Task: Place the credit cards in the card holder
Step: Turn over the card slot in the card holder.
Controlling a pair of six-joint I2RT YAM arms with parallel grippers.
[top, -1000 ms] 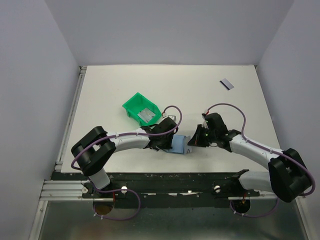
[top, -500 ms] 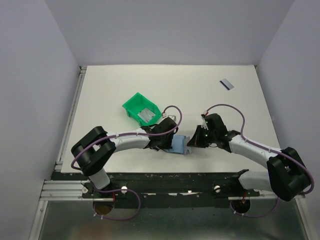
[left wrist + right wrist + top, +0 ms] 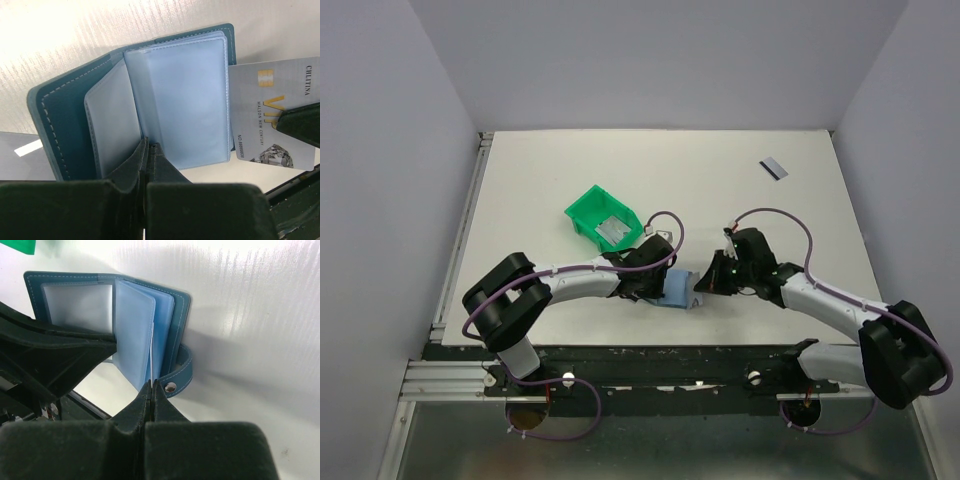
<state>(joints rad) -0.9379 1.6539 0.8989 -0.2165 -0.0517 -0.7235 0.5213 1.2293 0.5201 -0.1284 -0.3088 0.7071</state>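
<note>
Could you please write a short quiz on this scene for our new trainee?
1. True or false: the card holder lies folded shut.
2. The right gripper is shut on: A) a pen, B) a credit card, C) nothing.
3. In the overhead view, where do the spare cards lie?
Key: 1 false: it is open, with the left gripper shut on it. 2 B. 3 In the green bin; a lone card also lies far right on the table.
</note>
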